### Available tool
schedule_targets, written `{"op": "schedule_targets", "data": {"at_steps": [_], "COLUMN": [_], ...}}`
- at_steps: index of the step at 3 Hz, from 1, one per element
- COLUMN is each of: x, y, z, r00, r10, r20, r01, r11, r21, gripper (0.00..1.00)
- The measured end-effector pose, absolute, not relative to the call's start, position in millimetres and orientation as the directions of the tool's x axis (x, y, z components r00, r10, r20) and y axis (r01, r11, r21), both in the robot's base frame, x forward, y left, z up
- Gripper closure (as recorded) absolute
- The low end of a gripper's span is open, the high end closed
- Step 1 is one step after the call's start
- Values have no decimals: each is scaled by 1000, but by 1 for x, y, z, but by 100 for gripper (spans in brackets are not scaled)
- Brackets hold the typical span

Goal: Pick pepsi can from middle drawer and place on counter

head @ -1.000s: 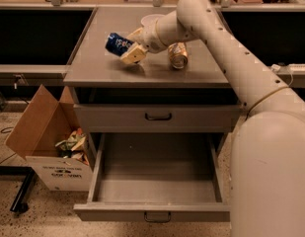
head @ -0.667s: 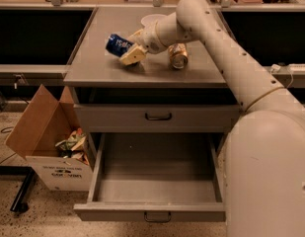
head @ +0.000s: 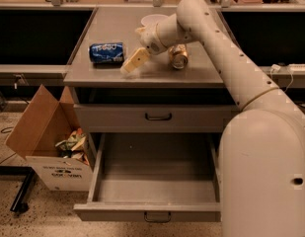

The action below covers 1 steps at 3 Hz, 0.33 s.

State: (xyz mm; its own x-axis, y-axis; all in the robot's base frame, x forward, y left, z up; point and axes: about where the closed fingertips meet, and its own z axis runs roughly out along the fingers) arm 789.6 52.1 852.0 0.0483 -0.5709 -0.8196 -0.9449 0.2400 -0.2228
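Note:
The pepsi can (head: pixel 106 53) lies on its side on the counter (head: pixel 97 73), left of centre, blue with white lettering. My gripper (head: pixel 137 47) hangs over the counter just right of the can and does not touch it; its tan fingers (head: pixel 134 61) are spread open and hold nothing. The middle drawer (head: pixel 154 184) is pulled out below, and its grey floor is bare.
A gold-tan can (head: pixel 178 56) lies on the counter just right of the gripper. A white bowl (head: pixel 153 19) stands behind it. The upper drawer front (head: pixel 158 116) is closed. An open cardboard box (head: pixel 48 142) with scraps stands on the floor at the left.
The can was between the fingers and tilted; now it lies flat on the counter, apart from the gripper. The gripper has let go and drawn slightly to the right.

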Motion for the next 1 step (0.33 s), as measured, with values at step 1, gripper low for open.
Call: {"op": "schedule_targets", "data": {"at_steps": [1], "x": [788], "y": [45], "z": [863], "r00": [81], "r10": [-561], "r20": [-824], "r01": [-929], "r11": [257], "r21": [-266], "gripper": [0]}}
